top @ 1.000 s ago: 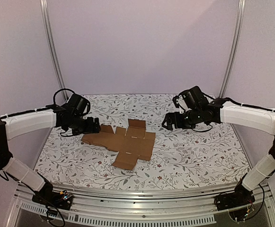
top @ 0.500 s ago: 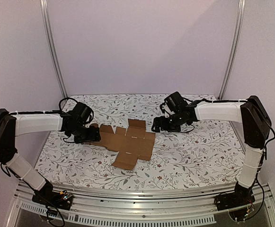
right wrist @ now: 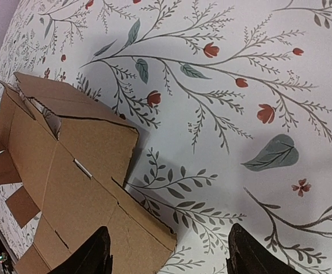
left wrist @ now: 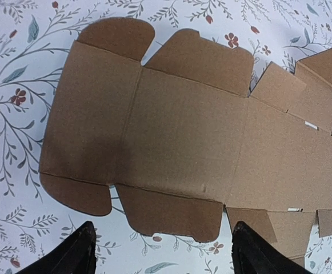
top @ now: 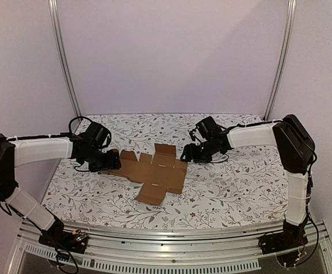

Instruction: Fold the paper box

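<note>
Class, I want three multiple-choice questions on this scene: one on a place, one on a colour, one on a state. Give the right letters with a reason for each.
1. Where does the box lie?
A. Between the left gripper and the right gripper
B. To the right of both grippers
C. On the floor

2. What colour is the box?
A. White
B. Brown
C. Blue

3. What state is the box in?
A. Folded into a carton
B. Crumpled into a ball
C. A flat, unfolded sheet

Answers:
1 A: the top view shows one gripper at each end of the box.
2 B: every view shows plain brown cardboard.
3 C: its panels and flaps lie spread out, with only a few small flaps lifting at the right end.
</note>
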